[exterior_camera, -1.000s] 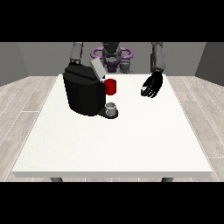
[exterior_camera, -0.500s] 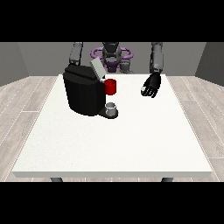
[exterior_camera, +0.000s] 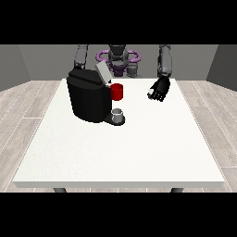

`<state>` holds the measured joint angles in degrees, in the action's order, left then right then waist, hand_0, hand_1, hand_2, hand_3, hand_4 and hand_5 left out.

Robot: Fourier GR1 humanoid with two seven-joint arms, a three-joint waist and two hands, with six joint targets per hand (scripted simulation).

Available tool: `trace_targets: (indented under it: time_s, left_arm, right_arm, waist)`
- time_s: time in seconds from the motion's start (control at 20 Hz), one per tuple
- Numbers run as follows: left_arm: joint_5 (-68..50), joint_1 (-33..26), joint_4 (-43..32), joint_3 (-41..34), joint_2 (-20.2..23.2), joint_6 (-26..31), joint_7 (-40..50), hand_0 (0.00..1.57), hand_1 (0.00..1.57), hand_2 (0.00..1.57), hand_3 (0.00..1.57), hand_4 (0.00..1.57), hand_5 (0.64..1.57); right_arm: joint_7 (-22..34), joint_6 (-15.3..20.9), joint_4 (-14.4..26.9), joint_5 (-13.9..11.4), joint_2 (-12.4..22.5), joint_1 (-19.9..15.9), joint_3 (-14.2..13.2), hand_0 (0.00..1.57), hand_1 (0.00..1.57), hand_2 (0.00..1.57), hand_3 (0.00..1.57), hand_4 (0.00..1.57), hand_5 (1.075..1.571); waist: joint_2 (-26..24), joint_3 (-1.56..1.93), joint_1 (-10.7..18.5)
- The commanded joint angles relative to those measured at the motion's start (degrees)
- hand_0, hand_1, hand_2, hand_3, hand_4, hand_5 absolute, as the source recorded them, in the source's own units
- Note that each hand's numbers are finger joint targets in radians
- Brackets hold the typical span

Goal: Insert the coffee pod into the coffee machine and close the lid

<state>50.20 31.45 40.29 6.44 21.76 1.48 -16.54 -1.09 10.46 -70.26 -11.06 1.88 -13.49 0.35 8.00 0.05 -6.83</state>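
The black coffee machine [exterior_camera: 89, 98] stands on the white table's [exterior_camera: 125, 152] far left part. Its grey lid [exterior_camera: 102, 73] is tilted up, open. A red holder [exterior_camera: 117, 91] sticks out of the machine's front, and a small grey cup [exterior_camera: 118, 114] sits on the base under it. The hand at the view's right [exterior_camera: 159, 89] hovers above the table to the right of the red holder, apart from it, fingers at a small white coffee pod. On the view's left only an arm [exterior_camera: 81, 56] shows; its hand is hidden behind the machine. I cannot make out another coffee pod.
The robot's torso with a purple ring [exterior_camera: 118, 58] is behind the table's far edge. The table's front edge [exterior_camera: 120, 184] runs near the camera. Grey wood floor surrounds the table.
The hand at the view's right has drifted slightly towards the machine. The lid, the red holder and the cup stand as before.
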Motion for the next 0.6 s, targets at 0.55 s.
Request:
trace_targets:
  time_s: [0.55]
  left_arm:
    - [-4.9,9.5,7.9,-1.3,-6.1,19.1,6.6,1.42,1.42,1.4,1.33,0.53,1.571]
  right_arm:
    - [-2.5,-1.8,8.3,1.3,2.4,0.4,-2.7,0.0,0.0,0.0,0.0,0.0,1.571]
  waist:
    - [-8.7,-0.02,2.4]
